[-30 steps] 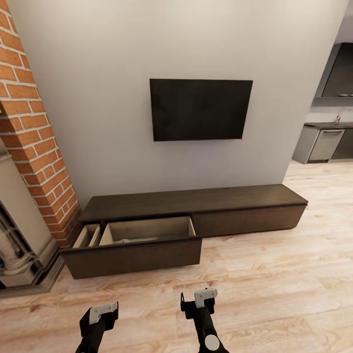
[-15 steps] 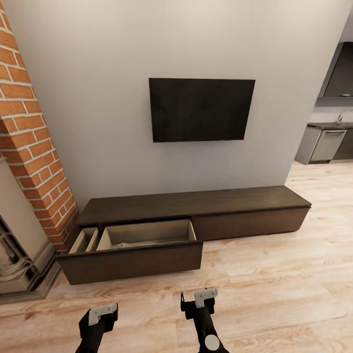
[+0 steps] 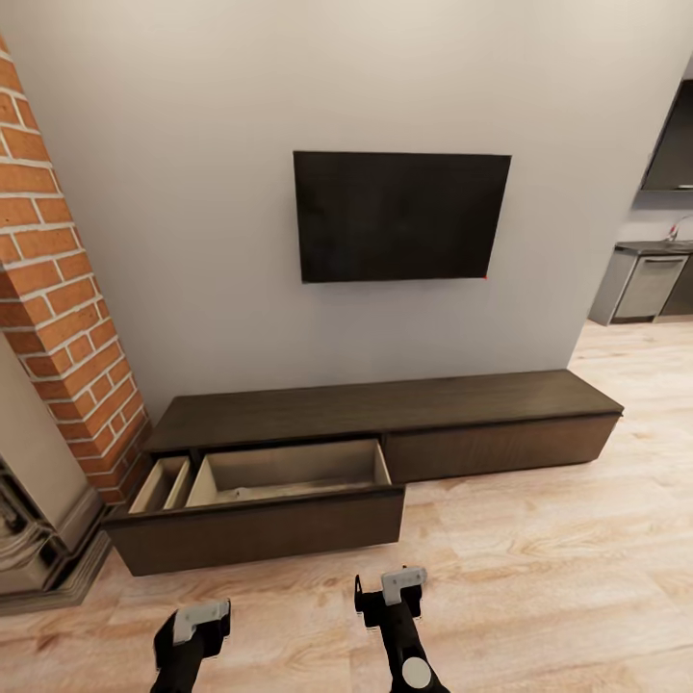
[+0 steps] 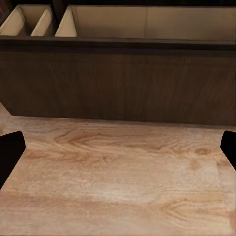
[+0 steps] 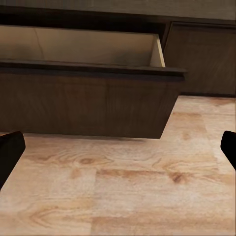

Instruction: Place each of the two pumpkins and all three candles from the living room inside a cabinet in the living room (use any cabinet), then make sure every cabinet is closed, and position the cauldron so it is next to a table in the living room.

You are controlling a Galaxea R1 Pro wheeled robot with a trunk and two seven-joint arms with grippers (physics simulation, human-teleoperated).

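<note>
The cabinet stood against the wall, its left drawer pulled out. Both hands, left and right, hung spread apart over the floor.

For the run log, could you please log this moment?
cabinet left drawer open | left gripper open, empty | right gripper open, empty | facing drawer

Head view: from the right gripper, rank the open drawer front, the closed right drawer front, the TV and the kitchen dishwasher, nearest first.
From the right gripper:
1. Open drawer front, just ahead, slightly left.
2. Closed right drawer front, ahead to the right, set back.
3. TV, on the wall above the cabinet.
4. Dishwasher, far right, in the kitchen.
</note>
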